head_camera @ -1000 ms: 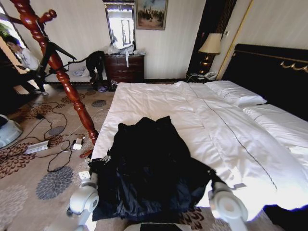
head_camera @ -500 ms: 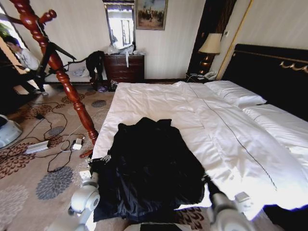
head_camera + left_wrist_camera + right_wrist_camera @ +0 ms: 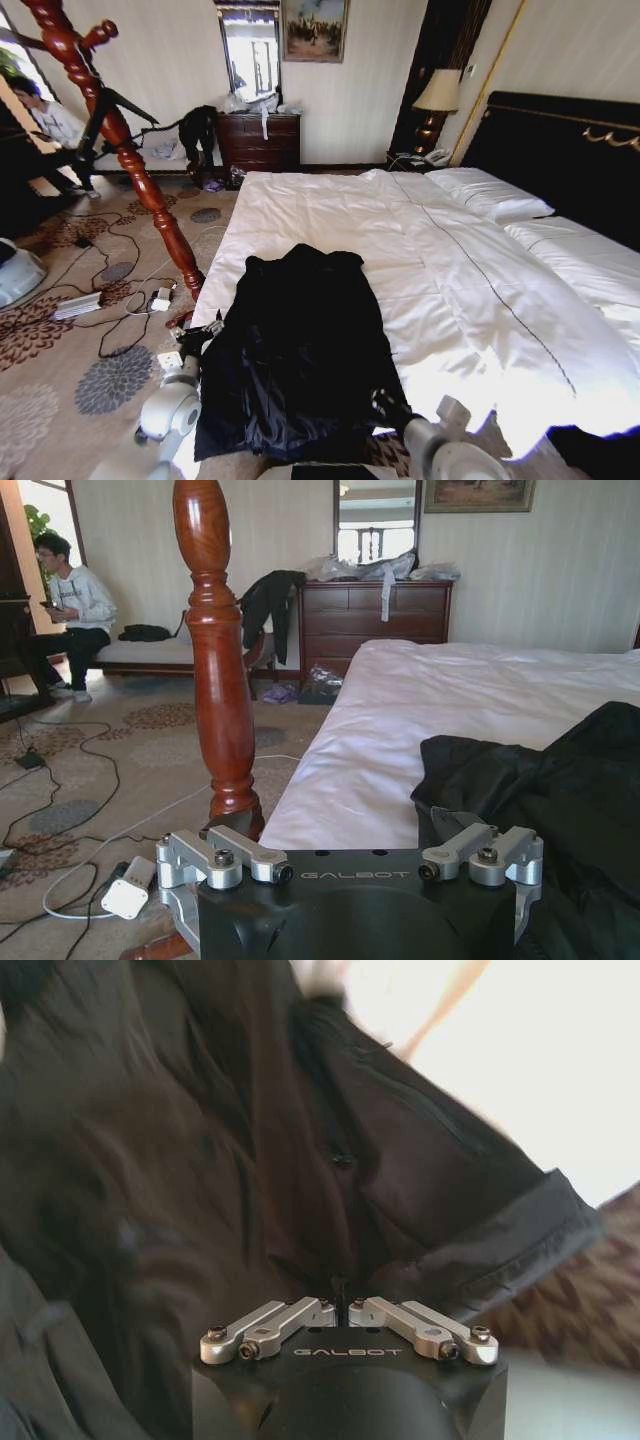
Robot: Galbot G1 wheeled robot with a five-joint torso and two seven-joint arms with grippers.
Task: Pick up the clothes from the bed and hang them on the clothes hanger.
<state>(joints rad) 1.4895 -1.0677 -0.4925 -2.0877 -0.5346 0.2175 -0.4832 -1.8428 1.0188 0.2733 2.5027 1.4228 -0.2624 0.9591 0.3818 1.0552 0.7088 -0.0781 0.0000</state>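
Left gripper beside the coat's left edge, right gripper near its lower right corner, lift not yet made.

Coat (image 3: 300,350) lies on the bed (image 3: 470,300), lower centre; hanger (image 3: 110,130) stands upper left. To lift cleanly, pinch deep and raise both sides evenly. Right gripper (image 3: 345,1310), low, jaws closed on coat fabric; left gripper (image 3: 350,865), lower left, jaws wide, holding nothing.

Black coat (image 3: 300,350) on white bed (image 3: 330,215); reddish-brown coat stand (image 3: 110,130); floral brown carpet (image 3: 60,370).
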